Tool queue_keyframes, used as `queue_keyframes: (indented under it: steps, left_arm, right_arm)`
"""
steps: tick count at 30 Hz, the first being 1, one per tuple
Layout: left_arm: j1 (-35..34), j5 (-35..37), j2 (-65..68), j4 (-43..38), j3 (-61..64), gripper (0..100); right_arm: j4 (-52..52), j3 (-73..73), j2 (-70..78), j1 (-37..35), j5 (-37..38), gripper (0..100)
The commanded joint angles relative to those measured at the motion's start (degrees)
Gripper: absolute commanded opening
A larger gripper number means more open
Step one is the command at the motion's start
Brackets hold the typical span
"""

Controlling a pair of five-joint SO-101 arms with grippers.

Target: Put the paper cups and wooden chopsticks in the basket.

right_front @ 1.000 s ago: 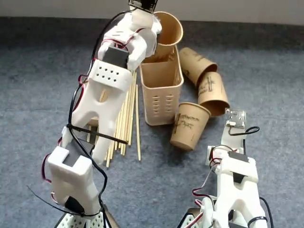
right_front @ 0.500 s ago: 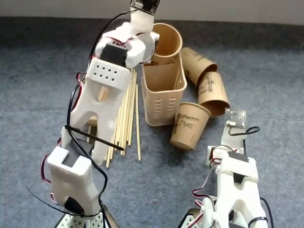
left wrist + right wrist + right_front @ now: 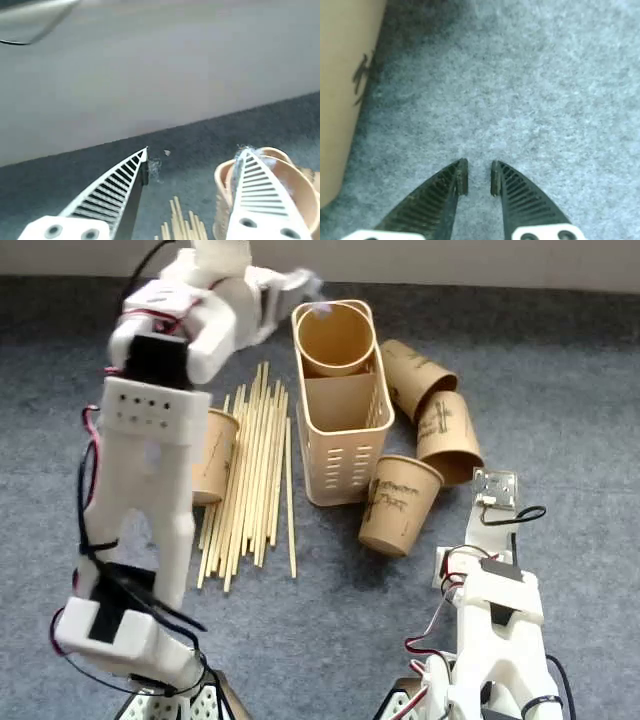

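From above, the slotted plastic basket [image 3: 342, 445] stands on the grey carpet [image 3: 570, 380]. One paper cup [image 3: 335, 338] is upright in its far compartment, and the near compartment holds nothing visible. The wooden chopsticks [image 3: 255, 475] lie in a loose bundle on the carpet just beside the basket's left wall. Another cup [image 3: 216, 455] sits at the bundle's left side, half hidden behind the left arm [image 3: 150, 440]. Two cups [image 3: 415, 375] [image 3: 450, 435] lie on their sides against each other to the right of the basket. A fourth loose cup [image 3: 400, 502] rests at the basket's near right corner, touching it. The left wrist view adds the pale wall [image 3: 150, 75] behind the table. It also shows the left gripper [image 3: 195, 151] with its fingers spread wide and nothing between them, raised above the carpet. The rim of the cup in the basket peeks out behind one finger [image 3: 257, 190], and the chopstick tips show below. The right wrist view shows the right gripper [image 3: 478, 177] low over bare carpet. Its fingers are all but closed, with a thin strip of carpet showing between the tips, and it grasps nothing. The side of the corner cup [image 3: 342, 90] is close by, apart from the fingers.
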Motion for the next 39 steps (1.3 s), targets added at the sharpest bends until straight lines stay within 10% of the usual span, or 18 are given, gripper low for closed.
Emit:
queue_keyframes:
  steps: [1, 11, 20, 29, 39]
  left_arm:
    - [-11.47, -0.09, -6.29, 6.42, -1.89, 29]
    - [-21.67, 1.05, 6.90, 9.58, 14.20, 29]
    - [-15.96, 14.42, 28.70, 15.65, -7.16, 29]
    - [-10.24, 17.93, 48.13, 38.86, -30.64, 29]
    - [-11.82, 18.02, 48.22, 40.88, -32.66, 1]
  right_arm:
    - [-1.54, -0.22, 0.84, -1.27, -0.18, 8.8]
    - [-1.54, -0.22, 0.84, -1.27, -0.18, 8.8]
    - [-1.54, -0.22, 0.84, -1.27, -0.18, 8.8]
    - [-1.54, -0.22, 0.84, -1.27, -0.18, 8.8]
    - [-2.33, -0.22, 0.84, -1.27, -0.18, 8.8]
